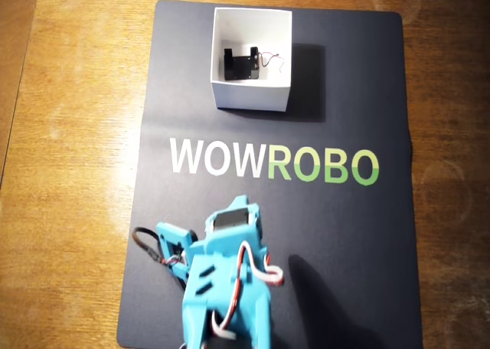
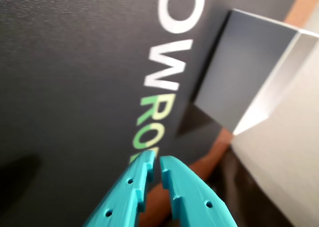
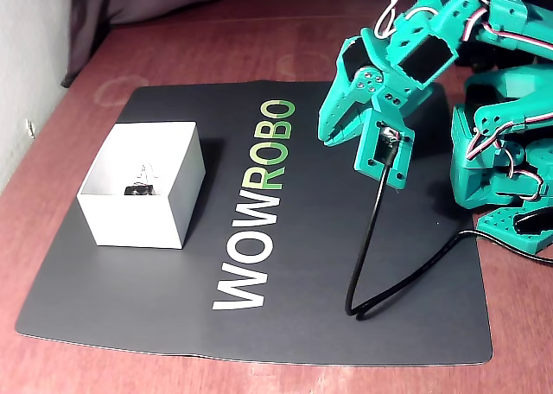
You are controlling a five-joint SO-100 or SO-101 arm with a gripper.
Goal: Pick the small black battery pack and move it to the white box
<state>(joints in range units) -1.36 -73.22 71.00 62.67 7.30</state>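
Note:
The small black battery pack [image 1: 241,64] lies inside the white box [image 1: 253,98] at the far end of the mat, its thin red and white wires trailing to the right. In the fixed view only its top [image 3: 138,189] shows inside the box [image 3: 138,223]. My teal gripper [image 3: 328,128] hangs above the mat near the green "ROBO" letters, well away from the box. In the wrist view its fingertips [image 2: 155,158] stand almost together with a thin gap and nothing between them. The box wall [image 2: 249,72] shows at the upper right there.
A black mat [image 1: 344,234] printed "WOWROBO" covers the wooden table [image 1: 69,135]. A black cable [image 3: 371,238] loops from the wrist camera down onto the mat. The teal arm base [image 3: 501,161] stands at the right edge of the fixed view.

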